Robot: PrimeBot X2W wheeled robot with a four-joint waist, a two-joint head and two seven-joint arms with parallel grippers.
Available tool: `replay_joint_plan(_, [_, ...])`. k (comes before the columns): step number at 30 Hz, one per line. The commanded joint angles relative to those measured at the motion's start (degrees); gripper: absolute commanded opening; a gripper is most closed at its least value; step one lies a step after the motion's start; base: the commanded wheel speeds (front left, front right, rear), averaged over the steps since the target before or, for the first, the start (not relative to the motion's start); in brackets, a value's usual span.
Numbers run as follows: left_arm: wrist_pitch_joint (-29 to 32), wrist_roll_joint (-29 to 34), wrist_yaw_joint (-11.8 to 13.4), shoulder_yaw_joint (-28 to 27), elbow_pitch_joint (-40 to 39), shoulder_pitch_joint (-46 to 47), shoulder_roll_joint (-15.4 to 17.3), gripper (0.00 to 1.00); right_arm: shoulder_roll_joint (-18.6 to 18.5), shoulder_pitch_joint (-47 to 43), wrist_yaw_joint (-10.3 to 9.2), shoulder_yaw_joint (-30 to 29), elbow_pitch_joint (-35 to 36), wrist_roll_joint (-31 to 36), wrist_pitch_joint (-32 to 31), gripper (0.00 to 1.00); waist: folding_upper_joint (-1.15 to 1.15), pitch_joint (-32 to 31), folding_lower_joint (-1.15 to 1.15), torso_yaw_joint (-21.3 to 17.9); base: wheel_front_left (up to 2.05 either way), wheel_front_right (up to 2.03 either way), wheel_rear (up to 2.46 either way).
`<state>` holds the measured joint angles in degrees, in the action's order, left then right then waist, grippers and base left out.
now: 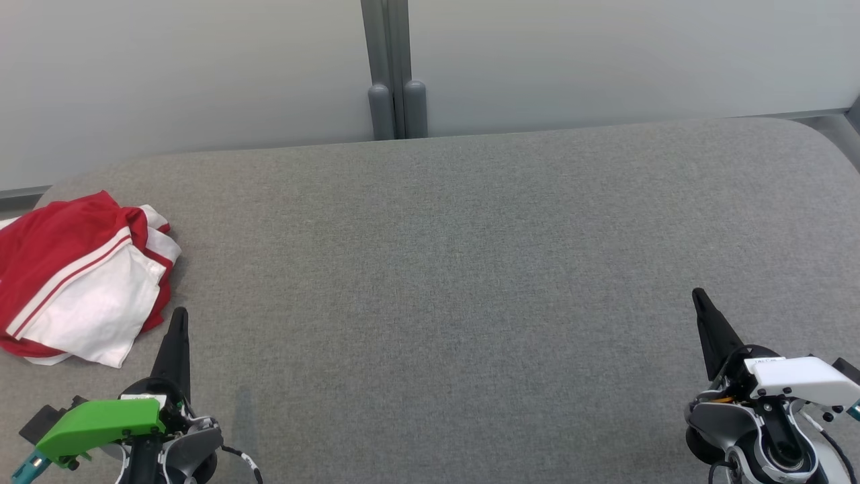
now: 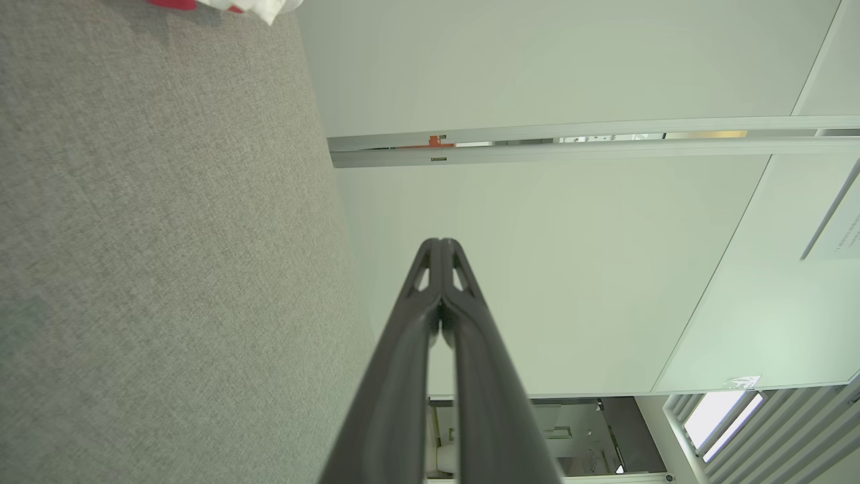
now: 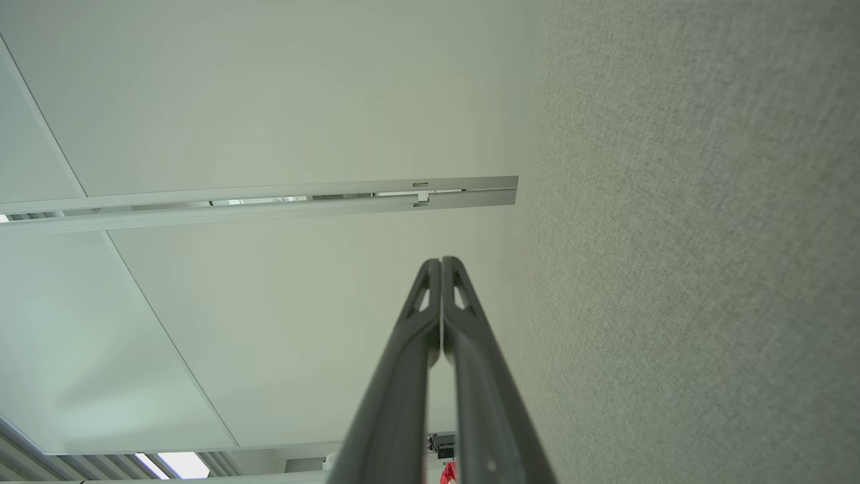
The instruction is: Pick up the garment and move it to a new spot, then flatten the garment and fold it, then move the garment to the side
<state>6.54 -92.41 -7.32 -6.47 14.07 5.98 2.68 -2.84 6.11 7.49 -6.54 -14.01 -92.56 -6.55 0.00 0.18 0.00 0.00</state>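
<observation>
A red and white garment [image 1: 80,279] lies crumpled at the left edge of the grey fabric table [image 1: 470,269]; a corner of the garment [image 2: 259,7] shows at the top of the left wrist view. My left gripper [image 1: 179,314] is shut and empty at the lower left, its tip just right of the garment's near edge and apart from it. The left gripper [image 2: 440,243] has its tips pressed together in its wrist view. My right gripper [image 1: 699,294] is shut and empty at the lower right, far from the garment. The right gripper [image 3: 441,262] also shows closed tips.
Pale partition panels [image 1: 605,60] stand behind the table, joined by a grey post [image 1: 396,94]. The table's rounded far corners fall away at the upper left and upper right. The wide middle of the table is bare grey cloth.
</observation>
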Motion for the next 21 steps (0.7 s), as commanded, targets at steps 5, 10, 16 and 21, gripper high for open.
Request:
replay_joint_plan(5, [0.14,0.00,-0.35,-0.10,-0.08,0.58,0.42,0.00,-0.07,0.32,0.00,0.01,-0.09,0.30,-0.08,0.00,0.00,0.00,0.00,0.00,0.00,0.00,0.00])
replay_joint_plan(10, [0.14,0.00,-0.35,-0.10,-0.08,0.58,0.42,0.00,-0.07,0.32,0.00,0.01,-0.09,0.30,-0.08,0.00,0.00,0.00,0.00,0.00,0.00,0.00,0.00])
replay_joint_plan(16, [-0.09,0.01,0.11,0.14,1.11,-0.85,-0.27,1.00,0.29,-0.71,-0.02,0.05,-1.02,0.00,0.05,1.00,0.00,0.01,0.00,0.00,0.00,0.00,0.00])
replay_joint_plan(21, [-1.06,0.60,0.12,0.66,1.31,-1.78,-0.45,1.00,0.50,-1.70,-0.02,0.64,-1.39,0.58,1.01,1.00,0.00,0.04,0.00,0.00,0.00,0.00,0.00])
